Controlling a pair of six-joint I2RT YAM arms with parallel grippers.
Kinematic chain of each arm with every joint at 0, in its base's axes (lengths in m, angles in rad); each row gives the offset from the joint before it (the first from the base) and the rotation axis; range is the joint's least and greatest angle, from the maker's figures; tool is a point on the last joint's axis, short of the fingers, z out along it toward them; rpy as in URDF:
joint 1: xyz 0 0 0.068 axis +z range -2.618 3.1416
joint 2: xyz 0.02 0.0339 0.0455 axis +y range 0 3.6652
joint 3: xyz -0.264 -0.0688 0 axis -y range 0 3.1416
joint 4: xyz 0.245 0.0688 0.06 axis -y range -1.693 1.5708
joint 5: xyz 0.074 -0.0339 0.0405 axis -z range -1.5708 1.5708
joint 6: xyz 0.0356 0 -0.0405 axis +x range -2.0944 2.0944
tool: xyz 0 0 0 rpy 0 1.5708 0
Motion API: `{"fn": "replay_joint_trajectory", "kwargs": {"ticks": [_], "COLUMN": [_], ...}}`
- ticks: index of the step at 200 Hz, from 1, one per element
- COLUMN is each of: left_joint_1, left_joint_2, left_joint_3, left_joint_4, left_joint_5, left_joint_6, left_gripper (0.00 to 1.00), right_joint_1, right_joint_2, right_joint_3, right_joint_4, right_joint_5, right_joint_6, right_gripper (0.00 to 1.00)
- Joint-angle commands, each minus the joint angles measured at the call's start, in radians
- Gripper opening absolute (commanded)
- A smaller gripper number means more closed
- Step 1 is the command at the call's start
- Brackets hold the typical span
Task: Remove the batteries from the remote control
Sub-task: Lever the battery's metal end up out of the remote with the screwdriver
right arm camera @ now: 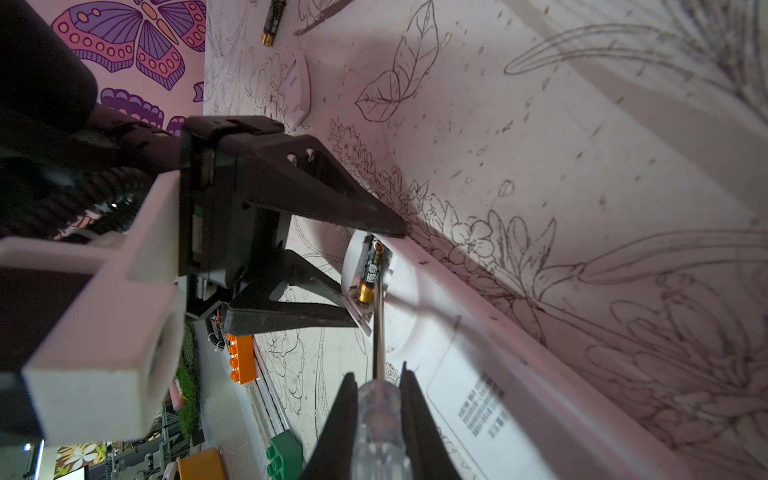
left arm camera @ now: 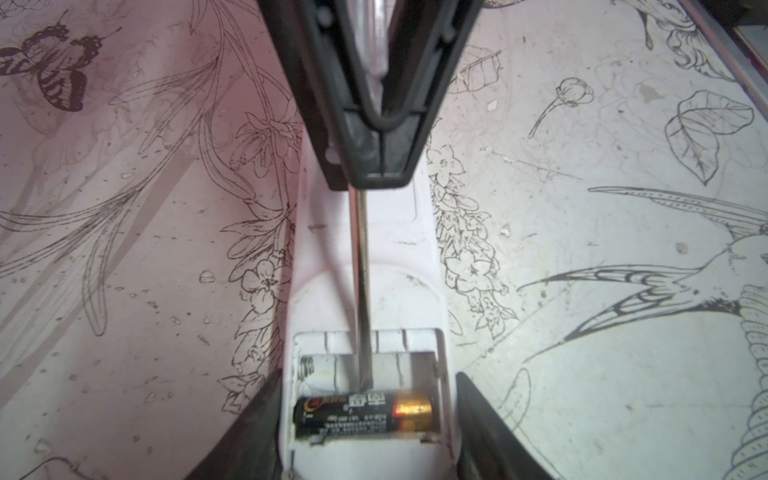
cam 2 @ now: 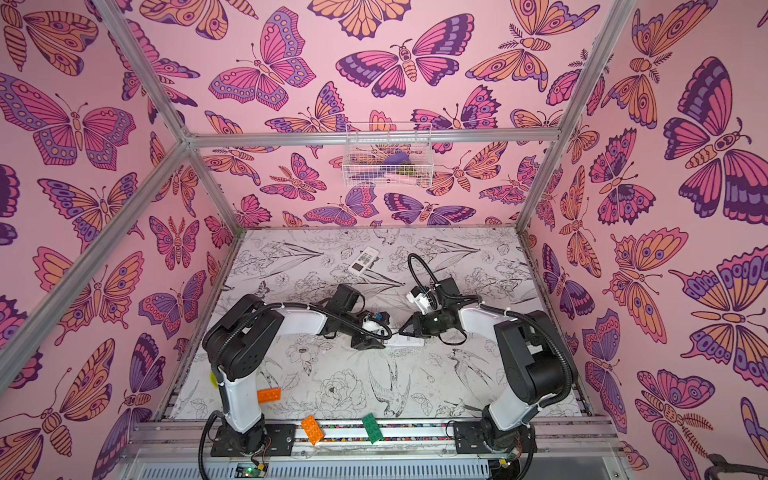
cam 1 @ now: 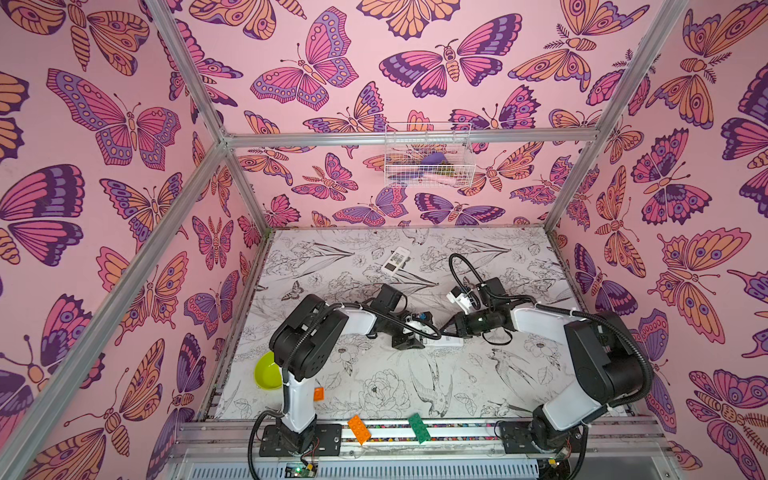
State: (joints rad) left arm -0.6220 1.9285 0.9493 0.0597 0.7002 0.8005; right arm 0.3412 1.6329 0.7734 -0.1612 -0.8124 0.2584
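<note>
The white remote control (cam 1: 446,342) (cam 2: 409,341) lies back-up mid-table with its battery bay open. My left gripper (left arm camera: 369,376) (cam 1: 411,337) is shut on the bay end, a finger against each side. One battery (left arm camera: 365,417) (right arm camera: 371,270), black with a gold end, sits in the bay; the slot beside it holds only a spring (left arm camera: 306,368). My right gripper (right arm camera: 377,372) (cam 1: 446,328) is shut on a clear-handled screwdriver (right arm camera: 378,415), whose metal tip (left arm camera: 365,380) rests against that battery. Another battery (right arm camera: 272,23) lies loose on the table near the detached cover (right arm camera: 297,89).
A second white remote (cam 1: 396,261) lies toward the back. A green bowl (cam 1: 268,371) and a small orange brick (cam 1: 318,393) sit by the left arm's base. An orange brick (cam 1: 359,429) and a green brick (cam 1: 419,428) rest on the front rail. A wire basket (cam 1: 428,160) hangs on the back wall.
</note>
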Motion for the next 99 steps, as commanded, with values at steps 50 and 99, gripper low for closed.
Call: {"fn": "replay_joint_trajectory", "kwargs": {"ticks": [50, 99], "left_joint_1": [-0.003, -0.004], "left_joint_2": [0.059, 0.056], "left_joint_3": [-0.041, -0.043], "left_joint_4": [-0.124, -0.122], "left_joint_5": [-0.019, -0.02], "left_joint_6": [-0.009, -0.009], "left_gripper": [0.46, 0.46], "right_joint_1": [0.07, 0.041], "right_joint_2": [0.059, 0.085], "right_joint_3": [0.039, -0.011], "right_joint_4": [-0.045, 0.086], "right_joint_5": [0.08, -0.005], "right_joint_6": [0.03, 0.067], "right_gripper": [0.0, 0.0]}}
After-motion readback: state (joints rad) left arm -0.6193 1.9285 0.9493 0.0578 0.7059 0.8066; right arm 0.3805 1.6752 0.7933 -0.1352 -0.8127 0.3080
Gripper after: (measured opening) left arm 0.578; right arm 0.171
